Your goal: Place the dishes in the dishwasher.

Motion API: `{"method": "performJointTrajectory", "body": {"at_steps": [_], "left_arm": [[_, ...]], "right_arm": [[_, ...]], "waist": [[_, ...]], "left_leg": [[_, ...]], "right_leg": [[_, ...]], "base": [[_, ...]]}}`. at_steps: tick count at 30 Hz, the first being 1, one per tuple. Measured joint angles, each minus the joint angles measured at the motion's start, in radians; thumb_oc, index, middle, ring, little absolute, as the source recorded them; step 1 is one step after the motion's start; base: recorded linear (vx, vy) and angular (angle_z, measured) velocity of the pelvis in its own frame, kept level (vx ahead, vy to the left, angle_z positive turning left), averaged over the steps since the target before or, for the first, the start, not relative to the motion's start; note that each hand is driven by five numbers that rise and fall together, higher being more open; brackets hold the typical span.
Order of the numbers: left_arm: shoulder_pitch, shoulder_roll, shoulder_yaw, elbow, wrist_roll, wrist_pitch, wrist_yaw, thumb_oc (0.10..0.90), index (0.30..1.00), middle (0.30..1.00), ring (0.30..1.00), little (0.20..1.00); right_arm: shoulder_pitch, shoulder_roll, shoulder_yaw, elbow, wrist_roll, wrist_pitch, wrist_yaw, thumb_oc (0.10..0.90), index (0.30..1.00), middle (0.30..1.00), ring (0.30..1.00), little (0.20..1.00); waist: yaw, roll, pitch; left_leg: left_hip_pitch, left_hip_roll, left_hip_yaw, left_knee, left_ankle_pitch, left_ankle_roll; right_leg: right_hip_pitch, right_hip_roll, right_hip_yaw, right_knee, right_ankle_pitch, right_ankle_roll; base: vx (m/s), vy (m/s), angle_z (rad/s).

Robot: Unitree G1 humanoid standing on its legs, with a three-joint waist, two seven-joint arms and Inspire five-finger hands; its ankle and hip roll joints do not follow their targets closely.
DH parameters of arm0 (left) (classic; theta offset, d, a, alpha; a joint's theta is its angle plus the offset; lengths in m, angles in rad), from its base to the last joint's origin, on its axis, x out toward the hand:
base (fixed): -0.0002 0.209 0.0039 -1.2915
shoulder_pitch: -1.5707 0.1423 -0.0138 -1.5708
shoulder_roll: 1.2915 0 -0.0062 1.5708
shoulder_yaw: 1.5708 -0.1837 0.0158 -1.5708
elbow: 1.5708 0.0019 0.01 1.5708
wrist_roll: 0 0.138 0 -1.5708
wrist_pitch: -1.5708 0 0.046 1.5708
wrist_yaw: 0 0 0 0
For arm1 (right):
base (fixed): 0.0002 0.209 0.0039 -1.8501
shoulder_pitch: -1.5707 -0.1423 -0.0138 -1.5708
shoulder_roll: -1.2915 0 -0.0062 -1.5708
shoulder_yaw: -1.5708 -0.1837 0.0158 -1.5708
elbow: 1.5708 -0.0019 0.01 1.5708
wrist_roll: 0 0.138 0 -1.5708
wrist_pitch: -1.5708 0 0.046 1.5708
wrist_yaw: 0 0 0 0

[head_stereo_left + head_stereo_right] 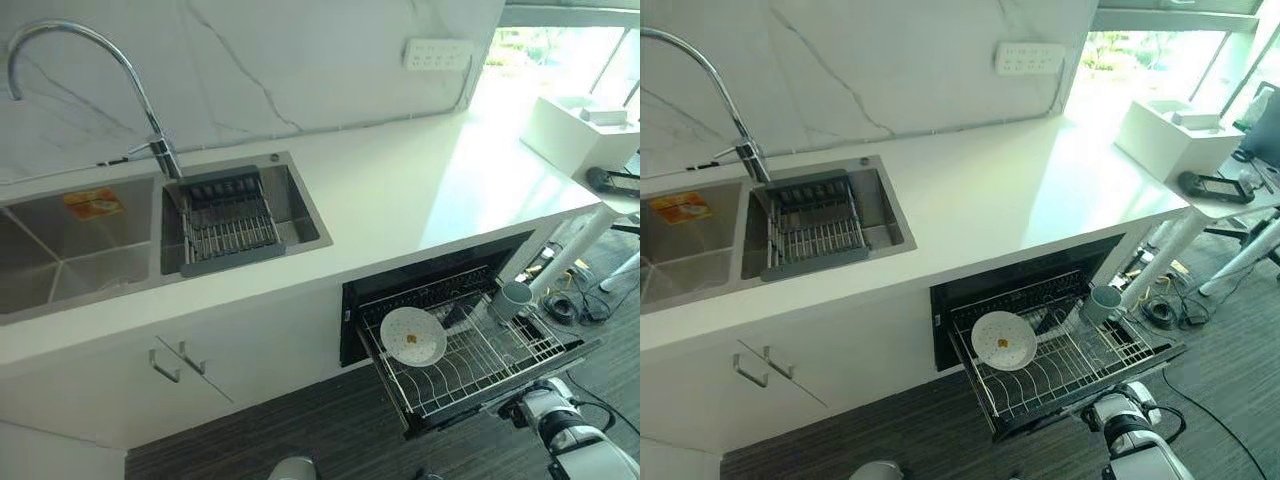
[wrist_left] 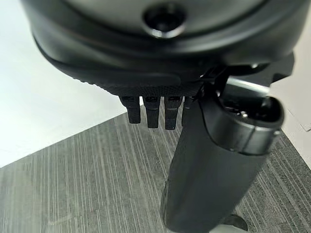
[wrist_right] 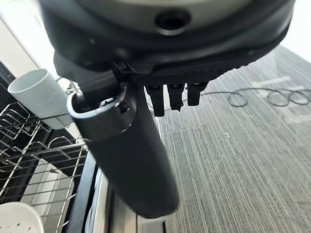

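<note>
Two dishes are seen in the pulled-out dishwasher rack (image 1: 470, 365): a white plate (image 1: 412, 336) with yellowish specks, propped among the wires, and a grey cup (image 1: 514, 298) at the rack's far corner. The right hand (image 3: 146, 160) is held just outside the rack's front edge, fingers straight and relaxed, nothing grasped; the cup lies beyond its thumb. The left hand (image 2: 214, 160) is hung over the grey striped floor (image 2: 97, 179), likewise slack and empty. A sink (image 1: 90, 245) with a drain basket (image 1: 228, 222) is set in the counter well apart.
</note>
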Motion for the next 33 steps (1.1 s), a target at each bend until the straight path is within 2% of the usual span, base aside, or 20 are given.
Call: {"method": "performJointTrajectory", "body": {"at_steps": [3,5,7,8,9,10,11,12,16,20,21,22,24,26,28,29,30,33], "left_arm": [[-0.001,-0.004,0.004,0.008,0.002,-0.003,-0.002,0.8,0.9,0.9,0.9,0.9],[0.003,-0.003,0.004,0.015,0.002,-0.003,-0.003,0.8,0.9,0.9,0.9,0.9],[0.0,-0.002,0.003,0.038,0.004,-0.003,-0.002,0.8,0.9,0.9,0.9,0.9],[0.008,0.0,0.002,0.038,0.004,-0.003,-0.002,0.8,0.9,0.9,0.9,0.9],[0.01,0.007,0.002,0.049,0.008,-0.002,-0.002,0.8,0.9,0.9,0.9,0.9],[0.011,0.017,0.001,0.05,0.01,-0.004,-0.002,0.8,0.9,0.9,0.9,0.9],[0.018,0.011,0.0,0.045,0.009,-0.006,-0.005,0.8,0.9,0.9,0.9,0.9],[0.017,0.011,0.001,0.045,0.009,-0.006,-0.005,0.8,0.9,0.9,0.9,0.9],[0.02,0.011,0.012,0.049,0.011,-0.006,-0.007,0.8,0.9,0.9,0.9,0.9],[0.041,0.012,0.012,0.055,0.018,-0.012,-0.028,0.8,0.9,0.9,0.9,0.9],[0.045,0.01,0.012,0.055,0.018,-0.015,-0.033,0.8,0.9,0.9,0.9,0.9],[0.046,0.006,0.012,0.055,0.019,-0.026,-0.047,0.8,0.9,0.9,0.9,0.9],[0.042,-0.008,0.012,0.056,0.045,-0.033,-0.048,0.8,0.9,0.9,0.9,0.9],[0.052,-0.011,0.013,0.064,0.058,-0.038,-0.05,0.8,0.9,0.9,0.9,0.9],[0.071,-0.015,0.014,0.065,0.058,-0.054,-0.052,0.8,0.9,0.9,0.9,0.9],[0.085,-0.02,0.024,0.064,0.058,-0.064,-0.066,0.8,0.9,0.9,0.9,0.9],[0.093,-0.024,0.036,0.064,0.059,-0.075,-0.081,0.8,0.9,0.9,0.9,0.9],[0.121,-0.045,0.062,0.062,0.087,-0.102,-0.116,0.8,0.9,0.9,0.9,0.9]], "right_arm": [[-0.003,-0.033,-0.008,0.002,0.016,0.013,-0.004,0.8,0.9,0.9,0.9,0.9],[-0.008,-0.041,-0.009,0.002,0.016,0.014,-0.008,0.8,0.9,0.9,0.9,0.9],[-0.013,-0.041,-0.009,0.002,0.017,0.014,-0.009,0.8,0.9,0.9,0.9,0.9],[-0.024,-0.04,-0.008,0.002,0.017,0.013,-0.008,0.8,0.9,0.9,0.9,0.9],[-0.065,-0.042,-0.01,0.006,0.017,0.013,-0.008,0.8,0.9,0.9,0.9,0.9],[-0.081,-0.045,-0.014,0.007,0.017,0.013,-0.008,0.8,0.9,0.9,0.9,0.9],[-0.09,-0.053,-0.021,0.007,0.018,0.011,-0.008,0.8,0.9,0.9,0.9,0.9],[-0.106,-0.059,-0.021,0.008,0.025,0.012,-0.008,0.8,0.9,0.9,0.9,0.9],[-0.126,-0.093,-0.024,0.008,0.038,0.011,-0.009,0.8,0.9,0.9,0.9,0.9],[-0.139,-0.127,-0.044,0.01,0.039,0.011,-0.026,0.8,0.9,0.9,0.9,0.9],[-0.156,-0.141,-0.049,0.013,0.045,0.011,-0.028,0.8,0.9,0.9,0.9,0.9],[-0.178,-0.178,-0.064,0.013,0.065,0.011,-0.03,0.8,0.9,0.9,0.9,0.9],[-0.229,-0.238,-0.071,0.013,0.077,-0.012,-0.048,0.8,0.9,0.9,0.9,0.9],[-0.259,-0.257,-0.08,0.013,0.077,-0.049,-0.057,0.8,0.9,0.9,0.9,0.9],[-0.261,-0.27,-0.088,0.013,0.076,-0.068,-0.076,0.8,0.9,0.9,0.9,0.9],[-0.261,-0.276,-0.088,0.013,0.075,-0.097,-0.079,0.8,0.9,0.9,0.9,0.9],[-0.261,-0.281,-0.088,0.013,0.064,-0.125,-0.086,0.8,0.9,0.9,0.9,0.9],[-0.261,-0.293,-0.086,0.013,0.031,-0.211,-0.089,0.8,0.9,0.9,0.9,0.9]], "waist": [[0.019,0.002,0.001],[0.027,0.003,0.001],[0.043,0.018,0.005],[0.054,0.029,0.007],[0.06,0.036,0.012],[0.073,0.035,0.018],[0.072,0.049,0.015],[0.074,0.044,0.02],[0.085,0.052,0.016],[0.102,0.055,0.018],[0.103,0.063,0.024],[0.103,0.082,0.03],[0.103,0.138,0.052],[0.103,0.161,0.053],[0.097,0.176,0.054],[0.092,0.175,0.057],[0.09,0.187,0.053],[0.078,0.194,0.053]], "left_leg": [[-0.018,-0.055,0.002,0.043,-0.038,0.048],[-0.019,-0.084,0.003,0.054,-0.047,0.067],[0.004,-0.101,-0.011,0.045,-0.043,0.087],[0.021,-0.102,-0.018,0.032,-0.033,0.102],[0.02,-0.104,-0.029,0.014,-0.021,0.101],[0.015,-0.115,-0.044,0.021,-0.022,0.083],[0.016,-0.112,-0.057,0.017,-0.027,0.071],[0.016,-0.111,-0.055,0.006,-0.028,0.073],[-0.009,-0.116,-0.038,0.008,-0.024,0.072],[-0.017,-0.171,-0.058,0.008,-0.005,0.09],[-0.019,-0.184,-0.056,0.01,-0.002,0.094],[-0.033,-0.201,-0.057,0.014,-0.002,0.097],[-0.044,-0.224,-0.06,0.015,0.006,0.111],[-0.057,-0.241,-0.058,0.012,0.013,0.119],[-0.056,-0.255,-0.056,0.0,0.021,0.118],[-0.064,-0.258,-0.054,-0.001,0.02,0.118],[-0.072,-0.261,-0.049,-0.004,0.022,0.116],[-0.105,-0.258,-0.027,-0.002,0.025,0.11]], "right_leg": [[0.014,-0.068,-0.008,0.021,0.022,0.021],[0.015,-0.103,-0.011,0.043,0.031,0.021],[0.003,-0.131,-0.015,0.105,0.067,0.016],[-0.01,-0.133,-0.023,0.109,0.046,0.04],[0.0,-0.11,-0.06,0.034,0.03,0.048],[0.046,-0.096,-0.102,-0.022,0.085,0.027],[0.052,-0.099,-0.114,-0.007,0.087,0.022],[0.049,-0.112,-0.119,0.014,0.076,0.018],[0.054,-0.151,-0.146,0.044,0.061,0.017],[0.059,-0.204,-0.15,0.075,0.067,0.015],[0.062,-0.213,-0.15,0.071,0.07,0.017],[0.063,-0.228,-0.155,0.062,0.076,0.023],[0.062,-0.244,-0.155,0.047,0.108,0.015],[0.062,-0.251,-0.155,0.021,0.119,0.027],[0.057,-0.265,-0.154,0.019,0.12,0.027],[0.054,-0.266,-0.153,0.007,0.118,0.032],[0.044,-0.267,-0.149,-0.001,0.118,0.032],[0.012,-0.267,-0.139,-0.023,0.125,0.058]], "base": [[0.08,0.179,0.28],[0.09,0.124,0.27],[0.09,0.102,0.21],[0.12,0.132,0.18],[0.14,0.155,0.31],[0.14,0.15,0.48],[0.11,0.128,0.54],[0.08,0.112,0.47],[0.06,0.125,0.43],[0.03,0.193,0.33],[0.01,0.222,0.24],[0.01,0.182,0.24],[0.01,0.191,0.21],[0.01,0.192,0.07],[0.01,0.184,0.01],[0.0,0.152,-0.09],[0.0,0.16,-0.1],[-0.02,0.108,-0.13]]}}
